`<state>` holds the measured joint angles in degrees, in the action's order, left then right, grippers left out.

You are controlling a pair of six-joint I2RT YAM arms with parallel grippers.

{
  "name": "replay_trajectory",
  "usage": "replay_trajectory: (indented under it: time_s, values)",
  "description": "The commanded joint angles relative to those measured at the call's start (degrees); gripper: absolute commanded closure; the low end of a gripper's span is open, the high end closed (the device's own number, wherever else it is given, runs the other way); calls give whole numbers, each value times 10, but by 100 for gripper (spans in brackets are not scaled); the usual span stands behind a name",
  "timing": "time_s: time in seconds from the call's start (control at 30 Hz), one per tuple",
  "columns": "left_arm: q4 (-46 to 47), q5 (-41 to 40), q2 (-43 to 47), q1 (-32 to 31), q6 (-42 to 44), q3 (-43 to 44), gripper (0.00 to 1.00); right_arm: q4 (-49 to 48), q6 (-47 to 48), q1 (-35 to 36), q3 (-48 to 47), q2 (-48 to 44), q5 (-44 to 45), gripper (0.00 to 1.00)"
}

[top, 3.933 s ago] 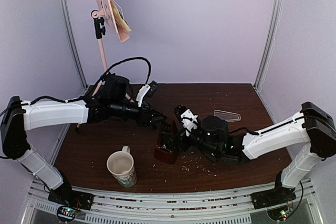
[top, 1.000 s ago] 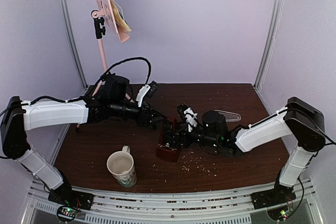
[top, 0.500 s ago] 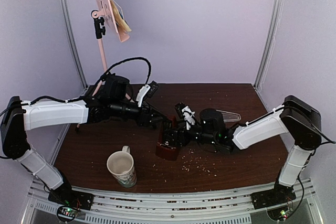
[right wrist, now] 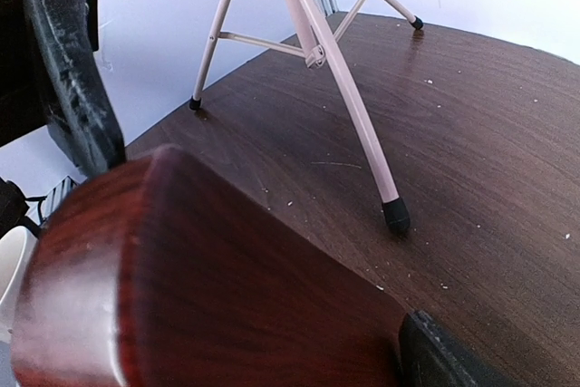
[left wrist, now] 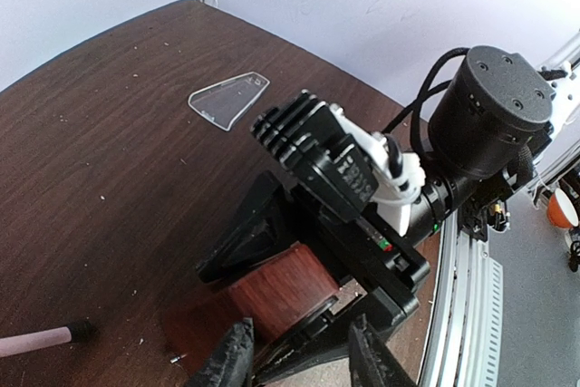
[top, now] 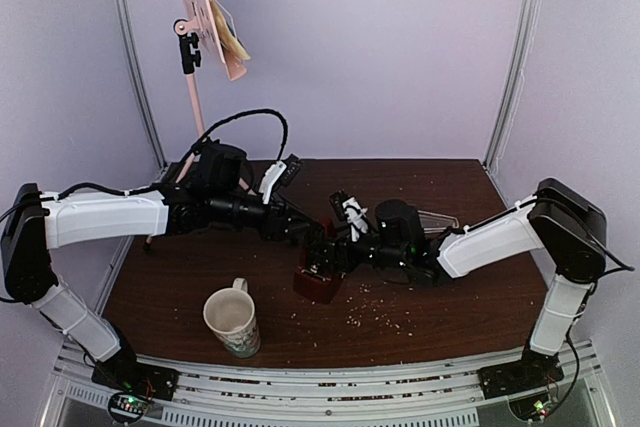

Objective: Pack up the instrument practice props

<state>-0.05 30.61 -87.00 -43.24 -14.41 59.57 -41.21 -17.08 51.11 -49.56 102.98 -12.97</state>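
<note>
Dark red-brown metronome (top: pixel 318 287) held tilted over table (top: pixel 470 297), near middle. Right gripper (top: pixel 325 259) clamped on it, black fingers (right wrist: pixel 71 88) against opposite sides. Left gripper (left wrist: pixel 299 351) just beside it, jaws parted, holding nothing. Clear wedge cover (left wrist: pixel 228 97) flat on table, behind right arm. Pink music stand (top: pixel 205 7) upright back left, sheets (top: pixel 232 39) on its desk. Mug (top: pixel 233 319) near front.
</note>
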Motion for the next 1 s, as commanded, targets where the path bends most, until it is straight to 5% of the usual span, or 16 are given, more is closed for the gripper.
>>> replay_trajectory:
  time_s: [0.0,0.47,0.8,0.97]
  values:
    - [17,9,-1,0,11,-4,62,27,-17,-7,-20,10,0,22]
    - [21,-11,11,0,6,-9,61,30,-18,-8,-18,-7,-4,1]
    - [63,-101,90,1,39,-49,21,38,13,-12,58,-134,-12,0]
    - [63,-105,105,0,46,-43,12,55,10,-30,101,-215,-25,0]
